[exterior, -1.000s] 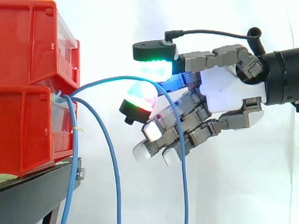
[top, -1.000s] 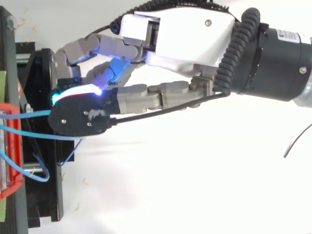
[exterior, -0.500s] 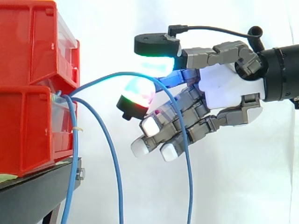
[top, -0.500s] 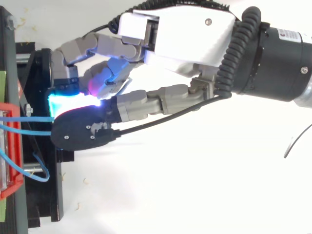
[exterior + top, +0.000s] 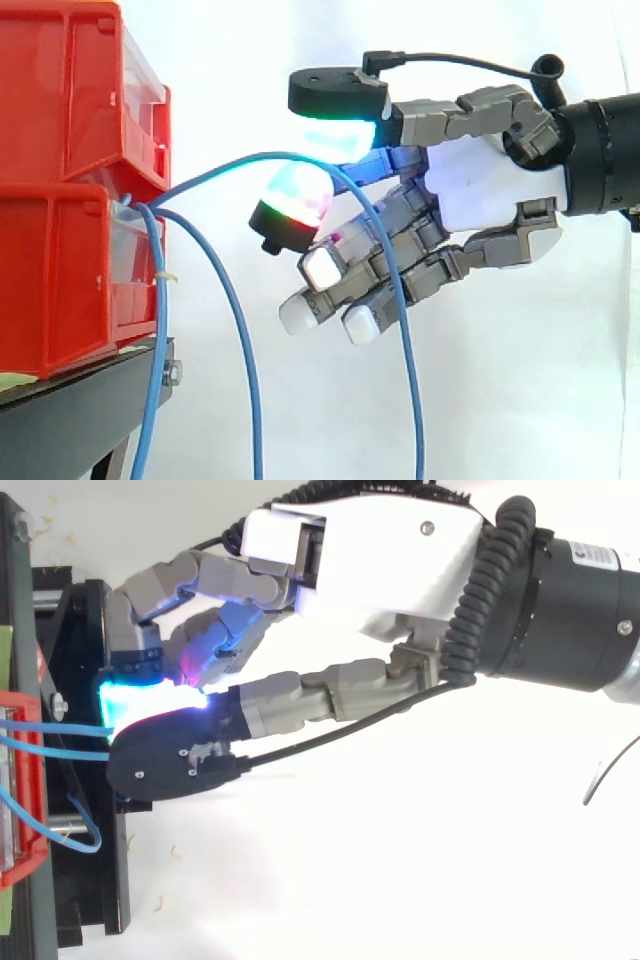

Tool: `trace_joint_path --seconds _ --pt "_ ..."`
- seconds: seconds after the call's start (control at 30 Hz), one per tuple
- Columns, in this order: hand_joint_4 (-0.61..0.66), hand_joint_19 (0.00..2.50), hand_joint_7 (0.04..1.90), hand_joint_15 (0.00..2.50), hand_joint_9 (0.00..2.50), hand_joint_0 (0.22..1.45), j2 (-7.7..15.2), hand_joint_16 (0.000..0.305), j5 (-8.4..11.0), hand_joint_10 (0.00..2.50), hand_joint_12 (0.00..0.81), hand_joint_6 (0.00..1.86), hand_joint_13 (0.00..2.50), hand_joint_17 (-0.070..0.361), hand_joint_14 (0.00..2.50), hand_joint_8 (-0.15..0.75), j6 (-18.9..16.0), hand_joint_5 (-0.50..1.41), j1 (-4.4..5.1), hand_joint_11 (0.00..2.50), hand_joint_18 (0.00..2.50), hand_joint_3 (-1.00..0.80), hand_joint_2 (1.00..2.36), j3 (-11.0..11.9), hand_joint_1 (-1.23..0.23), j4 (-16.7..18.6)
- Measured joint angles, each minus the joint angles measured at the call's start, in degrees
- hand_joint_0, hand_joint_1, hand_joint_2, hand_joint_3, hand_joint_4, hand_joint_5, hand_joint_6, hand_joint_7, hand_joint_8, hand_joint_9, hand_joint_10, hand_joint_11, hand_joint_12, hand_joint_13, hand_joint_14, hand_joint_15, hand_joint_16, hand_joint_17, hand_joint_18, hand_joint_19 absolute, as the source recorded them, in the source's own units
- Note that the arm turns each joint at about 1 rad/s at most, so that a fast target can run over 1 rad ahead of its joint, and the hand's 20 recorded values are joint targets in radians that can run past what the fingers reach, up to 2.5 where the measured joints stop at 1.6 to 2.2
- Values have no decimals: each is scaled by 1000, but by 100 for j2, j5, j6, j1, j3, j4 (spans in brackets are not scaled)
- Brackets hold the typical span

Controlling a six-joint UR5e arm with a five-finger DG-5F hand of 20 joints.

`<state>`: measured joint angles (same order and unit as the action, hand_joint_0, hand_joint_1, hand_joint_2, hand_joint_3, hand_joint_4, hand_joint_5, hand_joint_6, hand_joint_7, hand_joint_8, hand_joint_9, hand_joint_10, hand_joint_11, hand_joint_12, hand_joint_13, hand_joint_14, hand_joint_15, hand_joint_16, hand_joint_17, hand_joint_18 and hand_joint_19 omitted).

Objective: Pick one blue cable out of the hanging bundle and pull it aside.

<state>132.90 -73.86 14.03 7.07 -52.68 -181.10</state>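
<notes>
Red bins [image 5: 50, 270] stacked on a black stand [image 5: 70, 420], white curtain [image 5: 520, 400] behind.

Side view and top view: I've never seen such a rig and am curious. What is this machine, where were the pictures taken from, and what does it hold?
It is a robot arm ending in a white-and-grey mechanical hand whose fingers have glowing pads. The side view is taken level, beside the work; the top view looks down on it. At the left, stacked red plastic bins sit on a black stand before a white curtain. Thin blue cables hang from the bins. The fingers pinch one looping blue cable between two glowing pads.
</notes>
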Motion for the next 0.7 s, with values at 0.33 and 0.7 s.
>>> trace_joint_path --seconds 0.33,0.7 --pt "160 499 1154 373 813 505 1 56 12 20 370 724 622 127 14 321 -52 -143 25 602 671 -415 1007 3 -518 -160" --pt "167 489 1188 375 830 455 0 62 -11 17 395 691 638 139 13 343 -238 -130 86 593 703 -500 1000 3 -412 -197"
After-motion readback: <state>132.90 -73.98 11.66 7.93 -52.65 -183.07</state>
